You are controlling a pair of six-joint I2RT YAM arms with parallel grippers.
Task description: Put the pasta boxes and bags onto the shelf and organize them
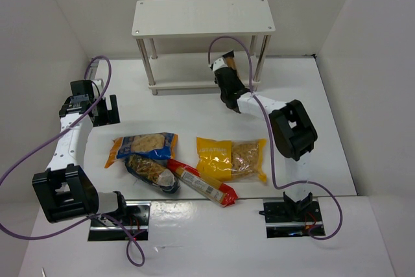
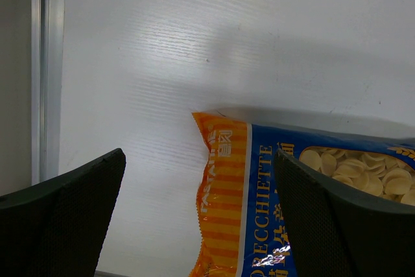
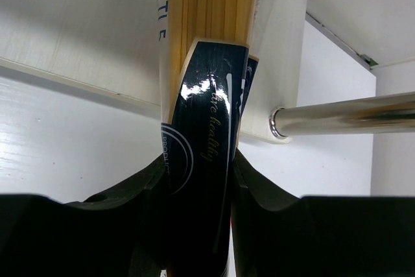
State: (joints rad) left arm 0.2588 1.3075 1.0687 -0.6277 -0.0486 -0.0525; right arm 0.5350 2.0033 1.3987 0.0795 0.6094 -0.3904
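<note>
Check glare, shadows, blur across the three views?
Right wrist: glare on the dark label of the spaghetti pack and on a shelf post. Left wrist: soft shadow band on the table above the blue-orange bag. Top external: even light, no blur.

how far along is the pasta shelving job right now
Done: nothing yet; no package shows on the shelf.
In hand: the right gripper is shut on the spaghetti pack, its far end reaching the lower board.
Left: the blue-orange bag, clear dark-blue bag, red-yellow pack and yellow windowed bag lie on the table; the left gripper hangs open beside them.
</note>
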